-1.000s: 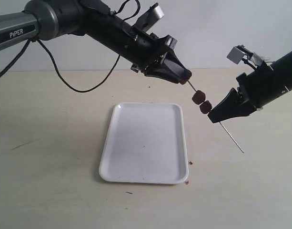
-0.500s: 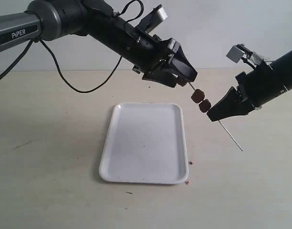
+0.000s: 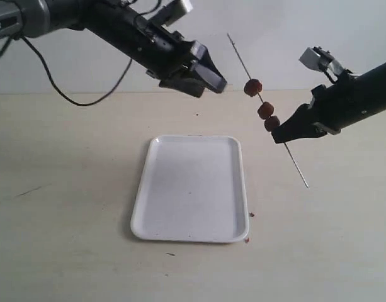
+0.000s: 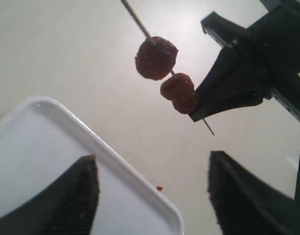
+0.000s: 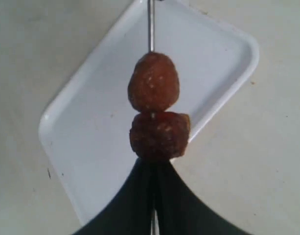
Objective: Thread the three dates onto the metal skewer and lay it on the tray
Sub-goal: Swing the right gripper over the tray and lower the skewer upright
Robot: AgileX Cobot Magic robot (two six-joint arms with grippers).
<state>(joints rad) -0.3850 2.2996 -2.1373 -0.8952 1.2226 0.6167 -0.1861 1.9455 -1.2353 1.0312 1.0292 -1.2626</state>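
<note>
The metal skewer point(image 3: 238, 51) slants through the air right of the tray point(image 3: 190, 189), with three dates point(image 3: 266, 110) threaded on it. My right gripper point(image 3: 279, 134) is shut on the skewer just below the lowest date. From the right wrist camera two dates point(image 5: 154, 88) show above the closed fingers point(image 5: 135, 205), with the skewer point(image 5: 150, 24) and the tray point(image 5: 96, 127) behind. My left gripper point(image 3: 213, 78) stands open, high and left of the skewer, holding nothing. Its wrist camera sees the dates point(image 4: 156, 58), the skewer point(image 4: 135, 19), the tray point(image 4: 47, 156) and the right gripper point(image 4: 201, 113).
The beige table point(image 3: 67, 189) carries a few small red crumbs point(image 3: 251, 214) by the tray's right front corner. A black cable point(image 3: 85, 100) trails from the left arm across the back left.
My left gripper has let go of the uppermost date, opened and drawn back up and to the left. The skewer with its dates has tilted steeper and risen in the right gripper.
</note>
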